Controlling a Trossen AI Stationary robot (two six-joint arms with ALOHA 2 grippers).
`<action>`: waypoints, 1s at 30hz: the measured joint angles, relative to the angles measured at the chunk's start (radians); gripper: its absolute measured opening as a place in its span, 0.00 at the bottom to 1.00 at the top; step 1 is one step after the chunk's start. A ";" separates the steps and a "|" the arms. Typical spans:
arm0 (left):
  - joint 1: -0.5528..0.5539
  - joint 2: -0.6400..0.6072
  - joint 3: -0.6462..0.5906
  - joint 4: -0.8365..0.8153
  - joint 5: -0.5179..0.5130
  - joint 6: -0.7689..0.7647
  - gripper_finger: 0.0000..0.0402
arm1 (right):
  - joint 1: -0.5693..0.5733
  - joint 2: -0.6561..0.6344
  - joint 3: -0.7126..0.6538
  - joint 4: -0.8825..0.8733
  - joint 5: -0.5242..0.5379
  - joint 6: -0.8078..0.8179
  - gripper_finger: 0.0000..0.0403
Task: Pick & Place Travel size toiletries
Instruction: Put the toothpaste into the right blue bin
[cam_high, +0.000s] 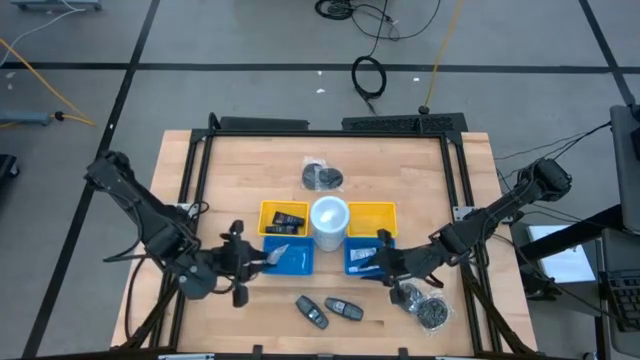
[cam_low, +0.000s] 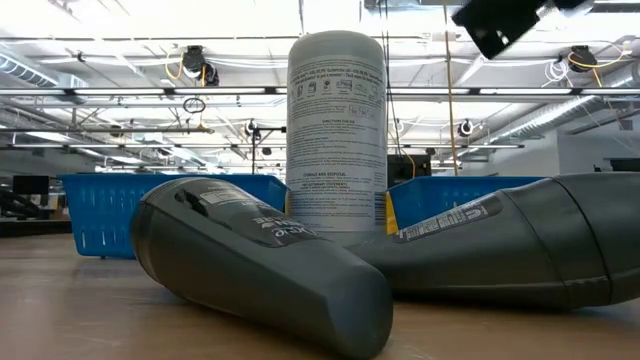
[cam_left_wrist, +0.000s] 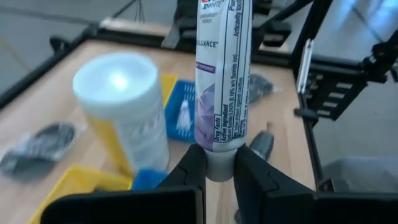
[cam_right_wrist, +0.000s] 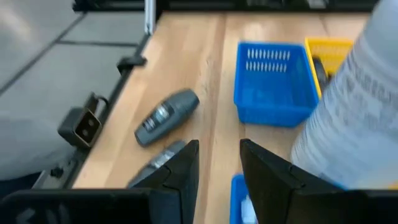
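Observation:
My left gripper (cam_high: 256, 262) is at the left edge of the left blue basket (cam_high: 296, 262) and is shut on a white toothpaste tube (cam_left_wrist: 222, 74) with purple and red print. The tube also shows silvery over that basket (cam_high: 277, 254). My right gripper (cam_high: 376, 262) is over the right blue basket (cam_high: 356, 262). Its fingers are apart with nothing between them (cam_right_wrist: 219, 171). Something small and white (cam_right_wrist: 249, 210) lies in the basket under it. My left gripper pinches the tube's cap end (cam_left_wrist: 219, 169) between its two fingers (cam_left_wrist: 190, 172). The fingers point toward the table's right, slanting a little down. The tube sticks straight out beyond the fingertips, along them, lifted clear above the basket.
A tall white canister (cam_high: 328, 222) stands between two yellow bins (cam_high: 283, 218) (cam_high: 372, 218). Two dark grey toiletry bottles lie near the front edge. Clear bags of grey bits lie at the back (cam_high: 322, 177) and front right (cam_high: 425, 308).

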 joint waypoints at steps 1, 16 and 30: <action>0.001 0.006 0.000 0.031 -0.001 0.031 0.08 | 0.000 0.000 0.000 0.019 0.000 -0.010 0.28; 0.033 0.178 0.000 0.459 -0.021 0.373 0.08 | 0.000 0.000 0.000 0.329 0.000 -0.200 0.28; 0.096 0.317 0.000 0.789 0.064 0.542 0.08 | 0.000 0.000 0.000 0.563 0.000 -0.332 0.28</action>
